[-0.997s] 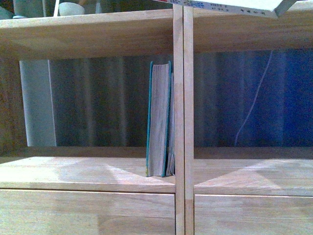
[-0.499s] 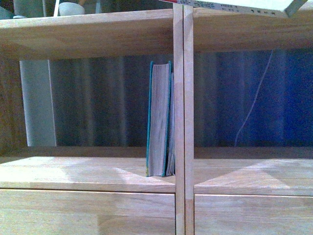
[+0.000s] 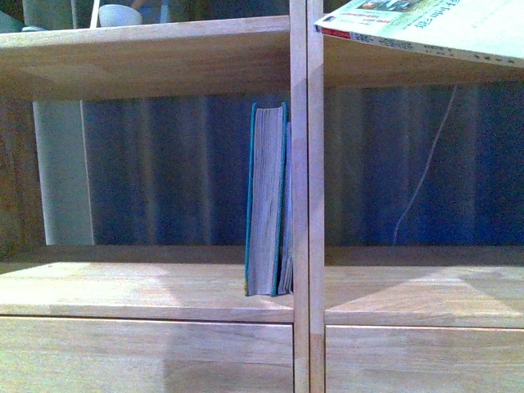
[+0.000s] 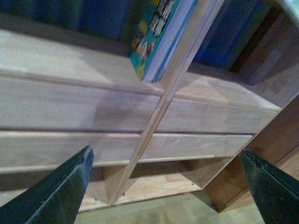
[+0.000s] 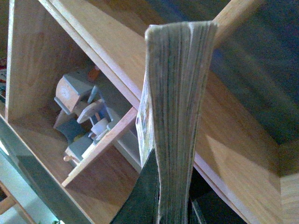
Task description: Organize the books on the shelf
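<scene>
Two open compartments of a light-wood shelf (image 3: 164,57), parted by an upright divider (image 3: 307,205). Standing in the left compartment, hard against that divider: a thick teal book (image 3: 266,201), upright, page edges facing out, with a thinner volume (image 3: 286,246) wedged between it and the wood. High on the right, tilted across the front of the upper board: a thin white paperback (image 3: 442,29), not yet on any board. Pinched by the right gripper (image 5: 173,186), jaws pressed onto the page block from both sides near one end. Left gripper (image 4: 166,153) spread wide and empty, hanging low in front of the drawer fronts. Plenty to go wrong from here, probably: held so near one end, the limp paperback may sag or swivel in the grip; brought down at this slant, may catch a corner on the board edge or the divider; pushed in too hard, may topple the teal book.
</scene>
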Robot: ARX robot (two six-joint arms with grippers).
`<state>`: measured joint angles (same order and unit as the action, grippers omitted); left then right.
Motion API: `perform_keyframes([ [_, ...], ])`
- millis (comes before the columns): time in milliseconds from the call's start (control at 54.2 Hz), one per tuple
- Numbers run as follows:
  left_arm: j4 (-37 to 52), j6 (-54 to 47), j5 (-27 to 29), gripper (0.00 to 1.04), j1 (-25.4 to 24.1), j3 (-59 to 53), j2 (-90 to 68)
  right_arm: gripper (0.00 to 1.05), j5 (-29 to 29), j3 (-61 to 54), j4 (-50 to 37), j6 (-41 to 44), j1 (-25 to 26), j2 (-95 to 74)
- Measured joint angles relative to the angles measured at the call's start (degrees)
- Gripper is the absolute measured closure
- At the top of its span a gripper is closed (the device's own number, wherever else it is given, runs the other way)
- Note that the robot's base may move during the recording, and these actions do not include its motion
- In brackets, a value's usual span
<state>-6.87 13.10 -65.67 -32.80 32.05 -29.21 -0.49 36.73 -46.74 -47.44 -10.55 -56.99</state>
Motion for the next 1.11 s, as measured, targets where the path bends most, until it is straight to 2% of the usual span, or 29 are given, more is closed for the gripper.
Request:
perform_keyframes([
  [185,9.79,9.92,-2.56,0.07,1.81,10.03,-6.40,0.97,0.04,-0.11,0.33,-0.57,0.46,0.09],
  [351,9.22,15.63,-0.63,0.07,9.97,18.78,-14.03,0.97,0.52,-0.09,1.16,-0.72,0.42,0.11],
  [425,8.79,19.37,0.00,0.07,15.67,23.39,-20.09,0.97,0.90,0.50,1.90,-0.72,0.22,0.09],
  [554,15.37,26.95,2.51,0.07,21.73,27.34,-28.26,0.97,0.96,3.15,2.12,-0.87,0.02,0.09],
  [739,34.23,42.66,6.67,0.07,29.64,26.88,-35.47,0.97,0.92,6.88,2.14,-2.38,0.00,0.42],
  [812,42.42,48.78,10.14,0.07,33.57,25.14,-37.35,0.97,0.92,7.02,2.29,-2.71,-0.44,0.63],
  [923,47.67,53.09,14.75,0.07,37.94,22.49,-40.41,0.97,0.96,7.02,1.99,-3.93,-0.55,0.70],
  [1108,55.25,57.90,19.69,0.07,42.29,20.24,-45.29,0.97,2.08,6.78,0.11,-6.29,-1.31,0.55],
])
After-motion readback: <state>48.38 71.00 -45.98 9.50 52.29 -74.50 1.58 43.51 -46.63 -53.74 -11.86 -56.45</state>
